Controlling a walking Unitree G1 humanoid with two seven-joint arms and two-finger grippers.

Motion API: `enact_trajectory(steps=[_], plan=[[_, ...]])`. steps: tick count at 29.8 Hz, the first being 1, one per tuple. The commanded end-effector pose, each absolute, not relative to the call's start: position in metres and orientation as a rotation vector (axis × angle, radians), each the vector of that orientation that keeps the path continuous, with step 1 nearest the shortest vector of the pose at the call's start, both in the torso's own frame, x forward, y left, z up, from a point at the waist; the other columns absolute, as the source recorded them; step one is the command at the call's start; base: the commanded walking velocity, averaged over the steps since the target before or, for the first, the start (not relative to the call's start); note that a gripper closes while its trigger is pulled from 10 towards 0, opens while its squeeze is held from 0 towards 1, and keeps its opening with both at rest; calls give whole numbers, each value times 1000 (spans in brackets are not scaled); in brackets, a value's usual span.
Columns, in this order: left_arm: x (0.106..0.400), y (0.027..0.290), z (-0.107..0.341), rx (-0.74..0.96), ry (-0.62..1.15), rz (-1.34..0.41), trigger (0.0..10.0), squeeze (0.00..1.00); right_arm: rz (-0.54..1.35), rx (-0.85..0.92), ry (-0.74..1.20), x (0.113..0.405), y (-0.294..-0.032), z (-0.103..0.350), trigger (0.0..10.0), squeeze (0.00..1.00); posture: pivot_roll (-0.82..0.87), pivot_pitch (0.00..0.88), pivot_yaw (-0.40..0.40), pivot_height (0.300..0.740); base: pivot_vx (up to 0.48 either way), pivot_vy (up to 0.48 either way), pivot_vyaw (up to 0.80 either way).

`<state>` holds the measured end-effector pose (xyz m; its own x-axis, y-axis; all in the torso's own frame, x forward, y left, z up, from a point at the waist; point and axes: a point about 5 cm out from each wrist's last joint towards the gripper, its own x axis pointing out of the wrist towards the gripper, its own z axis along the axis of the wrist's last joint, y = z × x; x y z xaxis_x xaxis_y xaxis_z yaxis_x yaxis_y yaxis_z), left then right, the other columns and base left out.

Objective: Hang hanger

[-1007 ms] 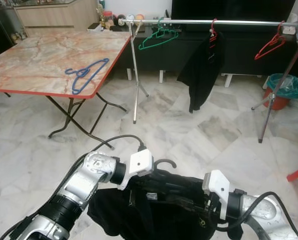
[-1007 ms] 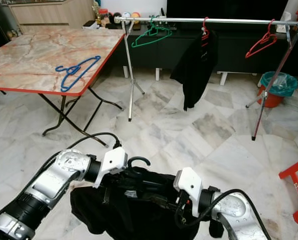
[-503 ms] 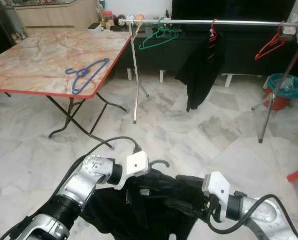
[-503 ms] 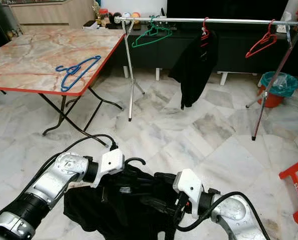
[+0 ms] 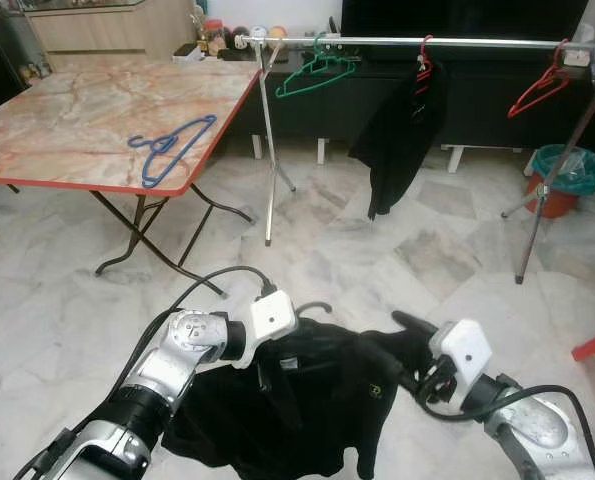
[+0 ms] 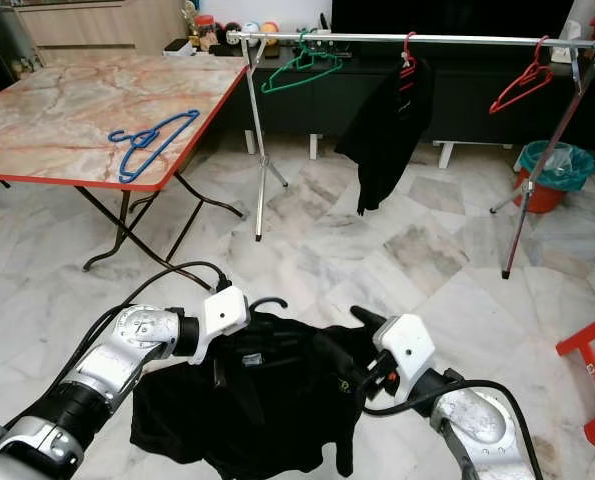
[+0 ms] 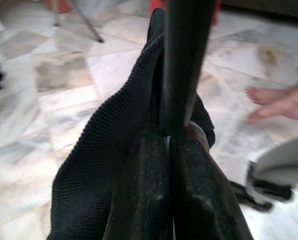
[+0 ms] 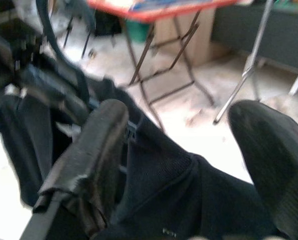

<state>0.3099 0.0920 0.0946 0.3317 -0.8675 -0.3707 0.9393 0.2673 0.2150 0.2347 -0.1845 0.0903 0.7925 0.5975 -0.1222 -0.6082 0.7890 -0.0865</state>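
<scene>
Limp black knit garment (image 5: 317, 400) on hooked hanger (image 5: 312, 307)

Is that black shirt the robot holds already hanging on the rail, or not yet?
Not yet. The black shirt sags between the left gripper and right gripper, low over the floor, far from the rail.

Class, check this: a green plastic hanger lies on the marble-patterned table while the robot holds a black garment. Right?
Not quite. The hanger on the marble-patterned table is a blue plastic hanger, as the left eye view shows. The black garment is indeed held by the left gripper.
</scene>
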Motion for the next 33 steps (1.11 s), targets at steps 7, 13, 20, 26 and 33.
enact_trajectory(steps=[7, 13, 20, 26, 33], plan=[[330, 92, 109, 390, 116, -1027, 10000, 0, 438, -128, 60, 243, -190, 82, 10000, 0, -43, 0, 50, 740, 0, 0, 0], [329, 83, 111, 344, 86, -1020, 10000, 0, 304, -94, 45, 248, -194, 75, 10000, 0, -44, 0, 49, 740, 0, 0, 0], [325, 67, 119, 296, 77, -1060, 10000, 0, 149, -107, 72, 254, -200, 57, 10000, 0, -37, 0, 45, 740, 0, 0, 0], [326, 54, 134, 203, 31, -1055, 10000, 0, 57, -98, 70, 258, -200, 50, 10000, 0, -33, 0, 44, 740, 0, 0, 0], [322, 48, 138, 160, 35, -1067, 10000, 0, -16, -91, 56, 261, -200, 44, 10000, 0, -29, 0, 47, 740, 0, 0, 0]])
